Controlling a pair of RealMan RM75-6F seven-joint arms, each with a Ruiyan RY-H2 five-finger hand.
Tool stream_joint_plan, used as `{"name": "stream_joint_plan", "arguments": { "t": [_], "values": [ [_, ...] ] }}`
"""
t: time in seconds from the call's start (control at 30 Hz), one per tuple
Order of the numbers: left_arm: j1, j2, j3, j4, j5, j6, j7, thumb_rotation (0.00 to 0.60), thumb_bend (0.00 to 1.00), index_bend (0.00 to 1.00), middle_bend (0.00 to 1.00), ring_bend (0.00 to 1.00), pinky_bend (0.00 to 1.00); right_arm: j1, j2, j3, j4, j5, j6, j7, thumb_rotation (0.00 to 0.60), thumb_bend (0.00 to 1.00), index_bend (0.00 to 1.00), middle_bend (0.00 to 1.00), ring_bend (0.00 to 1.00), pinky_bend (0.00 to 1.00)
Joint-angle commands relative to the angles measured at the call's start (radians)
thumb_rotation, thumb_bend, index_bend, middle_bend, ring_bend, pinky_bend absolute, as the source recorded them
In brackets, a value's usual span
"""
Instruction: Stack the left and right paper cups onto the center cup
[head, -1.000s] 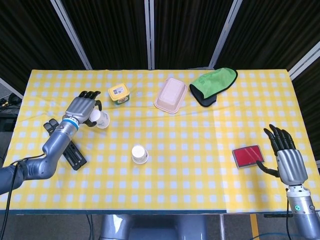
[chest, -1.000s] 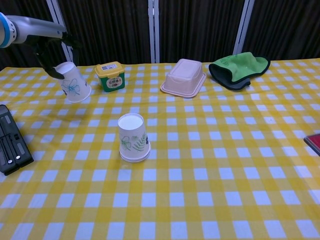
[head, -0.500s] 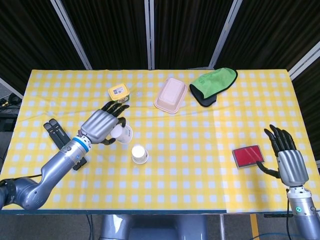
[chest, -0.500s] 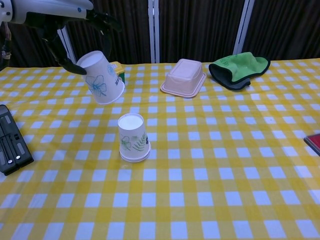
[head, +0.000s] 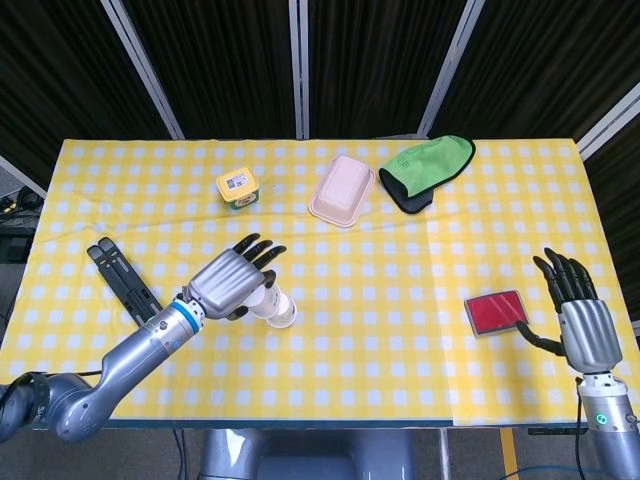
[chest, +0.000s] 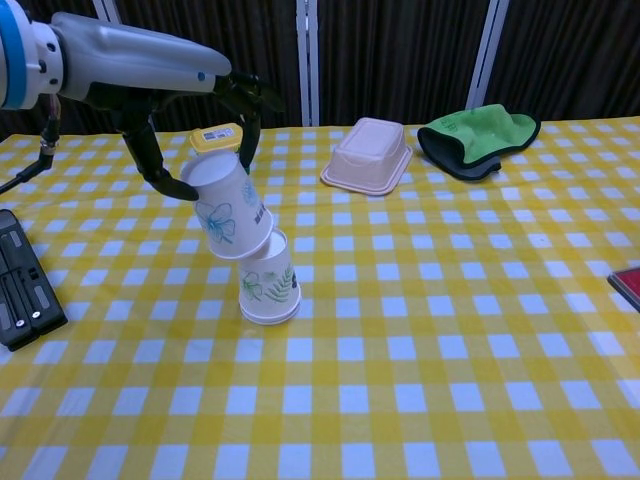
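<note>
My left hand (head: 234, 280) (chest: 170, 95) holds an upturned white paper cup with a blue print (chest: 226, 206) (head: 262, 298), tilted, just above the center cup. Its lower rim overlaps the top of the center cup (chest: 268, 284) (head: 281, 313), which stands upside down on the yellow checked cloth and bears a green leaf print. I cannot tell whether the two cups touch. My right hand (head: 575, 310) rests far off at the table's right edge, fingers apart, holding nothing. No third cup shows in either view.
A yellow-lidded tub (head: 238, 186) (chest: 221, 140), a pink lidded box (head: 342, 190) (chest: 368, 153) and a green mitt (head: 426, 168) (chest: 478, 136) lie along the back. A black device (head: 125, 282) (chest: 22, 292) sits at the left, a red card (head: 495, 312) by my right hand.
My left hand carried the blue-print cup rightward and toward the near side, from beside the tub to just over the center cup. The right hand stayed put.
</note>
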Motion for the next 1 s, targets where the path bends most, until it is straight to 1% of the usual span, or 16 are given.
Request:
{"name": "stream_joint_plan", "arguments": {
  "t": [0.03,0.17,0.27,0.33,0.4,0.47,0.5,0.67,0.83,0.93,0.97,1.0],
  "values": [
    [-0.014,-0.038,0.005,0.018,-0.02,0.012,0.021,0.6,0.29,0.4,0.0,0.0,0.0,-0.001,0.001,0.001,0.0,-0.001,0.0,0.001,0.6,0.12,0.05,0.0,0.0,0.0],
    [-0.035,-0.087,0.008,0.04,-0.046,0.022,0.053,0.6,0.29,0.4,0.0,0.0,0.0,-0.003,0.003,0.003,-0.002,-0.003,0.002,0.004,0.6,0.12,0.05,0.0,0.0,0.0],
    [-0.057,-0.134,0.014,0.069,-0.089,0.017,0.076,0.6,0.29,0.37,0.0,0.0,0.0,-0.007,0.006,0.004,-0.004,-0.007,0.009,0.01,0.6,0.12,0.05,0.0,0.0,0.0],
    [-0.068,-0.16,0.021,0.088,-0.121,0.025,0.098,0.6,0.29,0.28,0.0,0.0,0.0,-0.009,0.008,0.004,-0.004,-0.008,0.009,0.015,0.6,0.12,0.05,0.0,0.0,0.0],
    [-0.071,-0.173,0.029,0.094,-0.136,0.039,0.112,0.6,0.27,0.09,0.0,0.0,0.0,-0.009,0.009,0.004,-0.003,-0.007,0.006,0.016,0.6,0.12,0.05,0.0,0.0,0.0],
    [-0.065,-0.181,0.034,0.094,-0.139,0.059,0.111,0.6,0.22,0.01,0.0,0.0,0.0,-0.008,0.009,0.004,-0.002,-0.004,-0.001,0.014,0.6,0.12,0.05,0.0,0.0,0.0],
    [-0.058,-0.182,0.034,0.093,-0.136,0.069,0.105,0.6,0.2,0.0,0.0,0.0,0.0,-0.008,0.01,0.004,-0.002,-0.002,-0.005,0.013,0.6,0.12,0.05,0.0,0.0,0.0],
    [0.011,-0.168,0.039,0.066,-0.061,0.154,0.037,0.6,0.19,0.0,0.0,0.0,0.0,-0.005,0.011,0.006,-0.001,0.01,-0.022,0.003,0.6,0.12,0.05,0.0,0.0,0.0],
    [0.109,-0.157,0.061,0.051,0.056,0.285,-0.023,0.6,0.19,0.0,0.0,0.0,0.0,-0.004,0.015,0.005,-0.005,0.019,-0.038,-0.015,0.6,0.12,0.05,0.0,0.0,0.0],
    [0.19,-0.16,0.09,0.059,0.143,0.408,-0.047,0.6,0.18,0.0,0.0,0.0,0.0,-0.002,0.018,0.001,-0.009,0.03,-0.059,-0.032,0.6,0.12,0.05,0.0,0.0,0.0],
    [0.236,-0.165,0.111,0.071,0.189,0.475,-0.055,0.6,0.17,0.0,0.0,0.0,0.0,0.0,0.021,-0.002,-0.009,0.036,-0.075,-0.047,0.6,0.12,0.05,0.0,0.0,0.0],
    [0.267,-0.17,0.125,0.083,0.218,0.521,-0.06,0.6,0.17,0.0,0.0,0.0,0.0,0.002,0.022,-0.004,-0.011,0.041,-0.084,-0.057,0.6,0.12,0.05,0.0,0.0,0.0]
  ]
}}
